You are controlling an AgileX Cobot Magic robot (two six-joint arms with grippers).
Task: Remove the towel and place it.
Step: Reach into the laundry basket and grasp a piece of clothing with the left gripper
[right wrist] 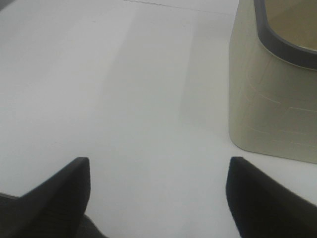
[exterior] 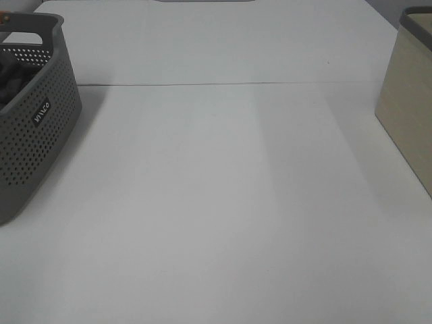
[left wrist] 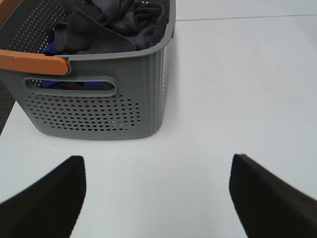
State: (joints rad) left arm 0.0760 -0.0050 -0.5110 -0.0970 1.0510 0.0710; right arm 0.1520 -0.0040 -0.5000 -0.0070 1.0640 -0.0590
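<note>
The dark charcoal-grey towel (left wrist: 116,25) lies crumpled inside a grey perforated basket (left wrist: 99,109) with an orange handle; a dark bit of it also shows in the basket (exterior: 37,115) at the left of the exterior view. My left gripper (left wrist: 157,198) is open and empty, well above the table a short way in front of the basket. My right gripper (right wrist: 158,198) is open and empty over bare table, beside a beige bin (right wrist: 275,99). Neither gripper shows in the exterior view.
A blue cloth (left wrist: 52,47) lies under the towel in the basket. The beige bin (exterior: 408,101) stands at the right edge of the white table (exterior: 216,202). A seam (exterior: 223,84) crosses the table at the back.
</note>
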